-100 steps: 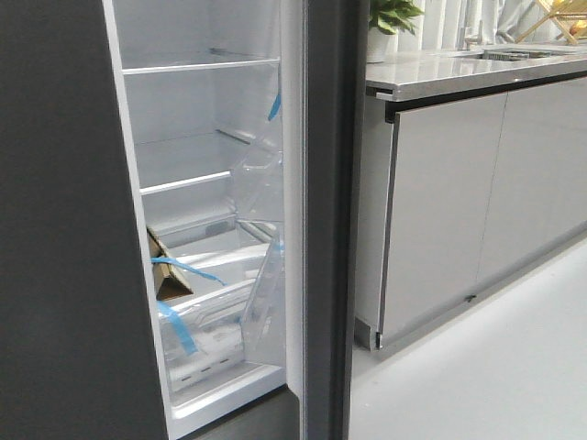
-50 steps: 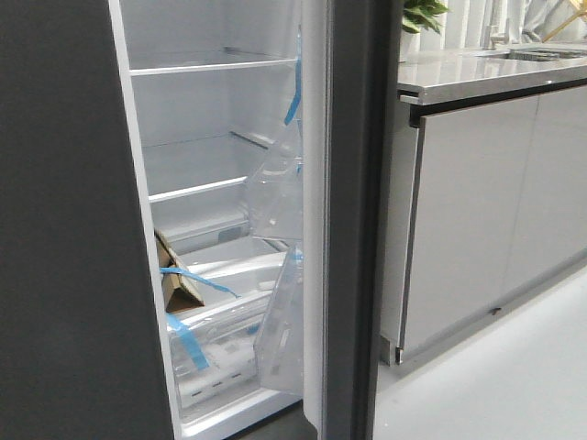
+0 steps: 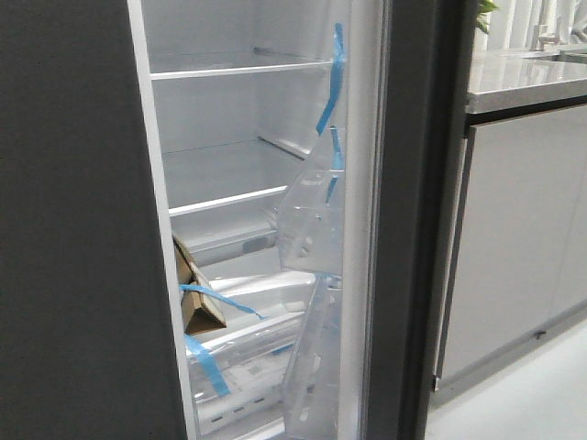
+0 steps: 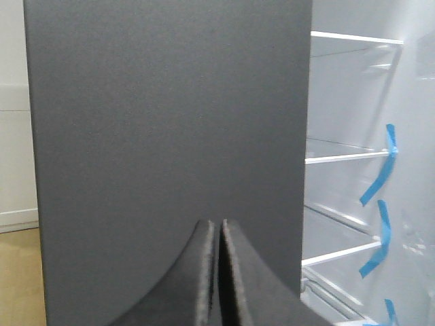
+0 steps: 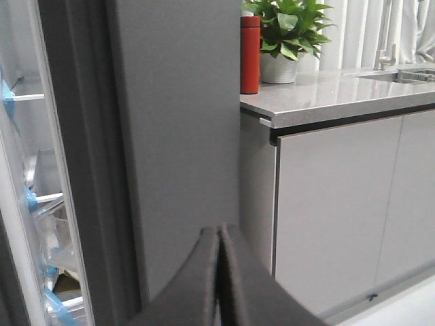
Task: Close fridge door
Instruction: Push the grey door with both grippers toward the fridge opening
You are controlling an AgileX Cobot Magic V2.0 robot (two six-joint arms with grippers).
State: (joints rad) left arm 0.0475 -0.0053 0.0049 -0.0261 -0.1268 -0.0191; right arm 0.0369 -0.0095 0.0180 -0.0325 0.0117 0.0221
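The fridge door [image 3: 417, 229] stands open and edge-on in the front view, matte dark grey. Its white inner face carries clear plastic bins [image 3: 316, 211] and blue tape strips [image 3: 332, 78]. The matching second dark grey door [image 3: 73, 229] is shut at the left. My left gripper [image 4: 217, 225] is shut and empty, its tips close in front of that second door [image 4: 170, 122]. My right gripper [image 5: 221, 231] is shut and empty, its tips close to the open door's dark outer face [image 5: 177, 122]. Neither gripper shows in the front view.
Inside the fridge are white shelves [image 3: 238, 66], a cardboard box [image 3: 194, 293] and clear drawers. To the right stand glossy light grey cabinet fronts [image 5: 340, 204] under a stone counter [image 5: 326, 92] with a red bottle [image 5: 250, 54] and a potted plant [image 5: 285, 34]. Pale floor [image 3: 523, 403] lies at the lower right.
In the front view the fridge and its open door have slid to the right and grown larger. The counter and cabinets have moved mostly out at the right.
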